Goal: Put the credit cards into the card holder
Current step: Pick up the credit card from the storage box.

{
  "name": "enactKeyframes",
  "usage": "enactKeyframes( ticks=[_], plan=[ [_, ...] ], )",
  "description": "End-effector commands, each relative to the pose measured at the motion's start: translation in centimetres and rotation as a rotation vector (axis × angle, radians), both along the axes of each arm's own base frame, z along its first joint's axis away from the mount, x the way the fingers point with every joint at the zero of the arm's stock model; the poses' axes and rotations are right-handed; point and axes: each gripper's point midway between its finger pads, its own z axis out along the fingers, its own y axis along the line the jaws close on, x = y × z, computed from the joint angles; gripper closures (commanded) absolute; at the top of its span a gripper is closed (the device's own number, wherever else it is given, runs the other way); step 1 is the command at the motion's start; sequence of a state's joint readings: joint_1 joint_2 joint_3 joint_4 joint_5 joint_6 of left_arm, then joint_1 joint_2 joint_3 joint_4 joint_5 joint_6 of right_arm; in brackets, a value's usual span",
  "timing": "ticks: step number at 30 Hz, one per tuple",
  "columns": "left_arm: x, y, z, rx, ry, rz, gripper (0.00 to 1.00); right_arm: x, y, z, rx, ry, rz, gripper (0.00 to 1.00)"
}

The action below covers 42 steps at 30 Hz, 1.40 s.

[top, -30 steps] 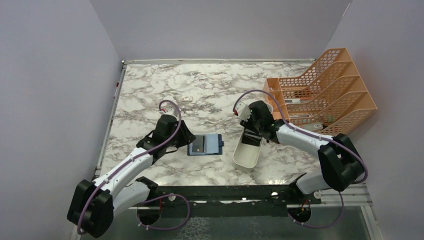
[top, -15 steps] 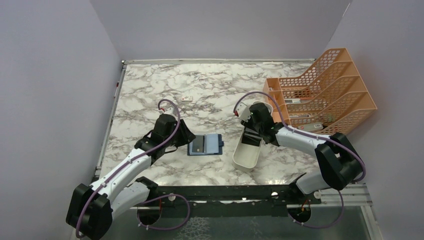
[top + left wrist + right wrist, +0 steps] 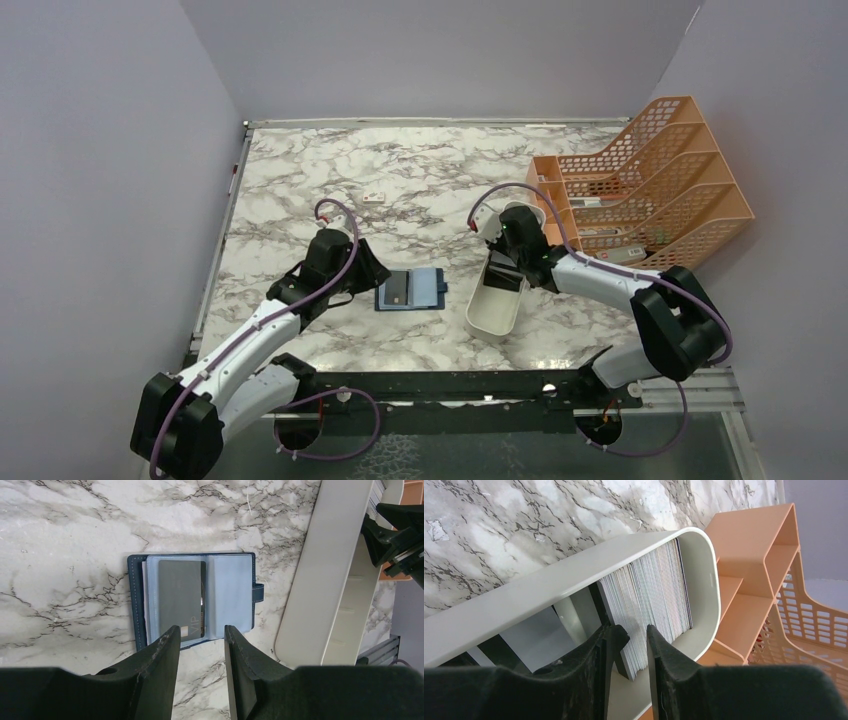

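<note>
Card holder (image 3: 230, 590) lies open on the marble, snap tab at 3 o'clock. One grey card (image 3: 180, 597) sits on its left panel; slotted in or only laid on top, unclear. Left gripper (image 3: 200, 636) is at the holder's 6 o'clock edge, jaws apart, nothing between them. Right gripper (image 3: 634, 634) is down in the white tray (image 3: 549, 592), fingers straddling the front few upright credit cards (image 3: 659, 585); pinched or not, can't tell. The tray's near end is in plain view. Orange rack (image 3: 749, 545) is cut off at 3 o'clock.
</note>
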<state>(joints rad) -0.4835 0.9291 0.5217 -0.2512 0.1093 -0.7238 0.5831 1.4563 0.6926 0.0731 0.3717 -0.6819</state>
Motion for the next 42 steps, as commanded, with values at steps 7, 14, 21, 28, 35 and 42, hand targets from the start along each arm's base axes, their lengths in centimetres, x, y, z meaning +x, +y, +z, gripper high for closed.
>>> enactKeyframes(
  ticks=[7, 14, 21, 28, 35, 42],
  plan=[
    [0.1, -0.2, 1.8, -0.036, -0.04, -0.007, 0.59, 1.0, -0.7, 2.3, 0.046, -0.077, -0.044, 0.72],
    [0.2, -0.4, 1.7, -0.037, -0.035, -0.008, 0.59, 0.6, -0.3, 2.7, 0.07, -0.055, -0.033, 0.88],
    [0.2, -0.5, 1.9, -0.043, -0.035, -0.011, 0.59, -0.2, 0.3, 3.2, 0.101, 0.012, -0.017, 0.99],
    [0.2, -1.0, 2.8, -0.08, -0.044, -0.026, 0.59, -1.8, 1.1, 4.4, 0.172, 0.098, -0.01, 0.99],
    [-0.1, -2.2, 4.2, -0.152, -0.063, -0.071, 0.59, -2.5, 1.1, 6.1, 0.227, 0.118, -0.049, 0.99],
    [-1.3, -4.5, 7.4, -0.333, -0.078, -0.155, 0.59, -3.4, 0.8, 8.7, 0.326, 0.121, -0.151, 0.99]
  ],
)
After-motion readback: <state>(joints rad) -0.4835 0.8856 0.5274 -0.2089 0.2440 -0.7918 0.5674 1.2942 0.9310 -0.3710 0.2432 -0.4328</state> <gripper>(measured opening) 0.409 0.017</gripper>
